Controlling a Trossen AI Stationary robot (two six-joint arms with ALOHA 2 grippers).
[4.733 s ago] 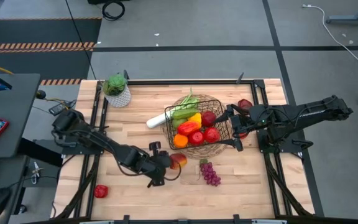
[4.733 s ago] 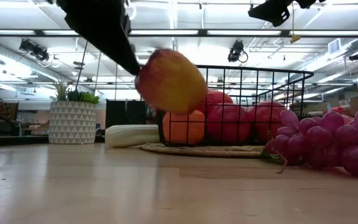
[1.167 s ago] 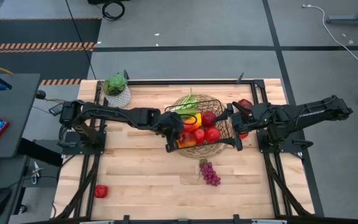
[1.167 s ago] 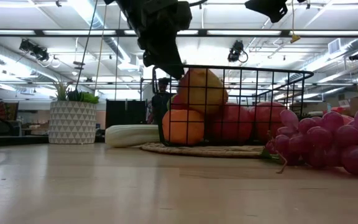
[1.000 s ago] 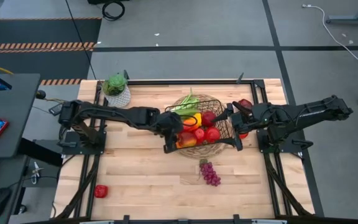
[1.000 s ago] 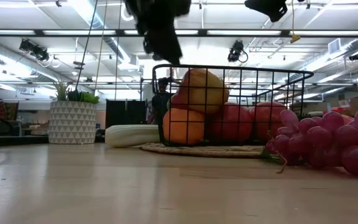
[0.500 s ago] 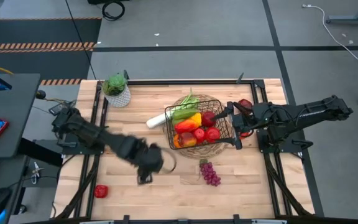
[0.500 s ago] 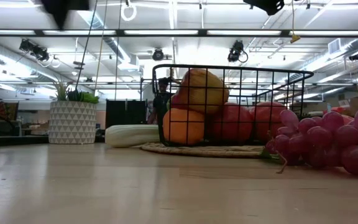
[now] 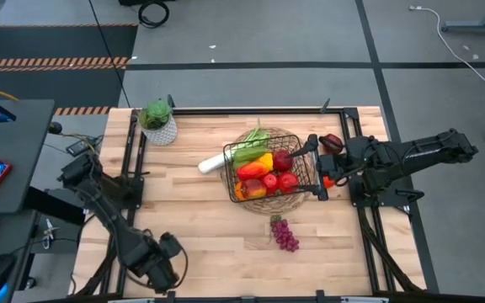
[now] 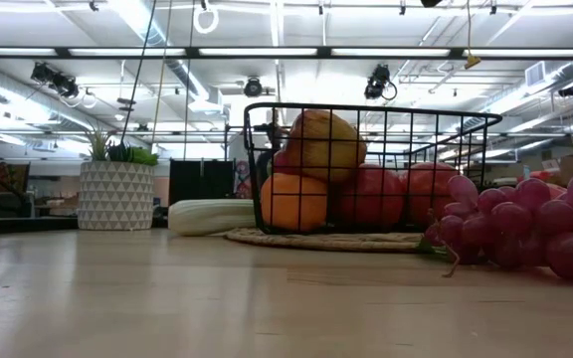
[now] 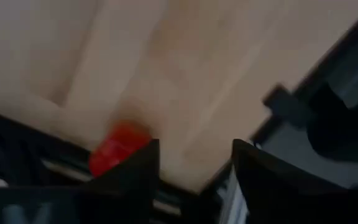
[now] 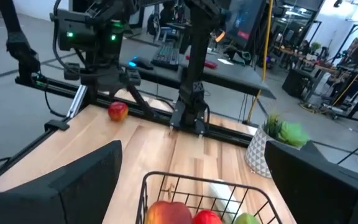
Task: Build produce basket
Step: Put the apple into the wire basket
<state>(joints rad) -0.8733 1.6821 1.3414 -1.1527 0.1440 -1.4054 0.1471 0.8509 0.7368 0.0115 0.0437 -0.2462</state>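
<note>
Your basket (image 9: 269, 166) sits at the table's middle, full of fruit (grapes (image 9: 285, 235) lie at its 6 o'clock). Your left gripper (image 9: 165, 268) hangs at the table's 7 o'clock, fingers apart, over a red apple (image 11: 118, 147). Your right gripper (image 9: 313, 165), fingers apart, waits at the basket's 3 o'clock.

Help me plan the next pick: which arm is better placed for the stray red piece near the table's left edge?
Left. Its open pincer hovers right by the red piece; the right pincer is across the table at the basket.
</note>
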